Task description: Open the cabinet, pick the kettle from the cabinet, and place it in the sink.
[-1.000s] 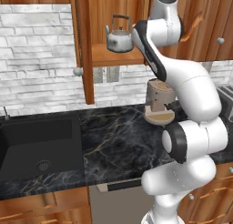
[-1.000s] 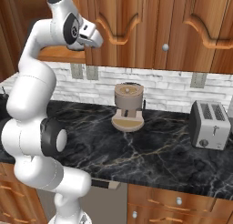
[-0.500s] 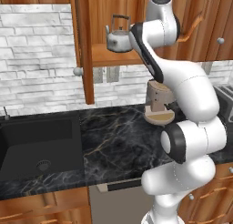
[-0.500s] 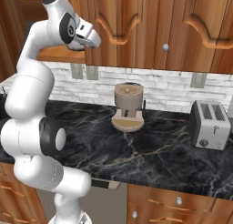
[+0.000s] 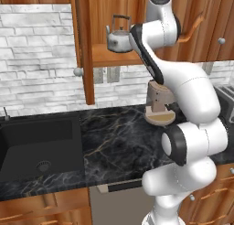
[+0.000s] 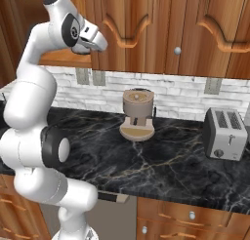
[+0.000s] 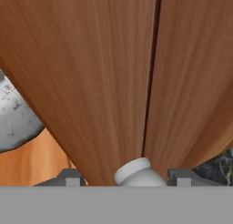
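The cabinet (image 5: pixel 85 50) hangs on the wall with its left door swung out edge-on; its right door (image 5: pixel 192 27) is shut. The silver kettle (image 5: pixel 119 36) sits on the shelf inside, and its body shows at the left of the hand view (image 7: pixel 13 118). My gripper (image 6: pixel 101 43) is raised against the wooden door (image 6: pixel 127 19). In the hand view the gripper (image 7: pixel 124 177) is open, its fingertips (image 7: pixel 68 177) standing apart on either side of a round silver knob (image 7: pixel 136 172) on the door (image 7: pixel 91 82). The black sink (image 5: pixel 41 128) lies low at the left, well below the hand.
A tan coffee machine with a round base (image 5: pixel 160 107) (image 6: pixel 137 114) stands on the black marble counter (image 5: pixel 119 141) under the cabinet. A silver toaster (image 6: pixel 224 134) sits at the right. A thin faucet (image 5: pixel 5 113) rises behind the sink. Lower wooden cabinets (image 6: pixel 195 217) run below.
The arm's top joint has shifted slightly left in the left base view. The kettle and both doors stay where they were.
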